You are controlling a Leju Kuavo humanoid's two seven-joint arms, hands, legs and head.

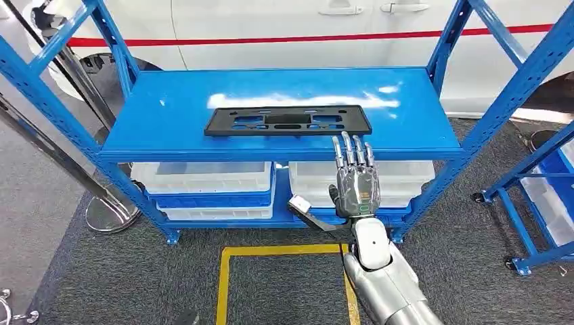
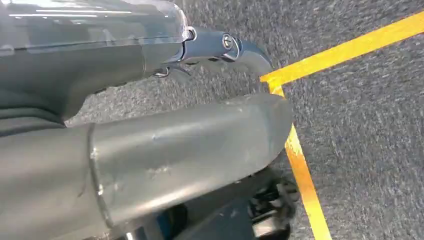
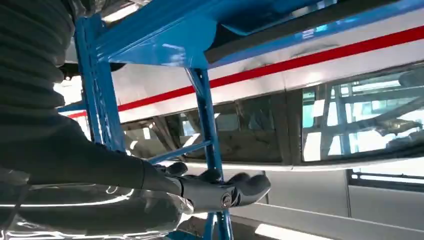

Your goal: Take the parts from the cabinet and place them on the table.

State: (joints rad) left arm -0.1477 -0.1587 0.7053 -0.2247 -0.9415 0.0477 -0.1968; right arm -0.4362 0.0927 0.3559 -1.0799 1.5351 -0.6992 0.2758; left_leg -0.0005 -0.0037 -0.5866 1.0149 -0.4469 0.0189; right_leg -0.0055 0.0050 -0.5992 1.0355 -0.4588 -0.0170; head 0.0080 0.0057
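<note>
Looking down from the head view, I see the part (image 1: pixel 288 121) — a flat black plate — lying on the blue shelf (image 1: pixel 169 115), its long axis running left to right along the front edge. My right hand (image 1: pixel 354 177) is raised just before that edge, in front of the part's right end, fingers straight and apart, holding nothing. My left hand (image 2: pixel 150 145) hangs over the carpet (image 2: pixel 360 130) — open and empty.

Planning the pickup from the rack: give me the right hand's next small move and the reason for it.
Probably ease the right hand forward and a little left over the shelf edge toward the black plastic part. The hand is open with fingers extended, its tips at the shelf's front lip, just short of the part's right end and holding nothing. The part lies flat on the shelf, untouched.
</note>
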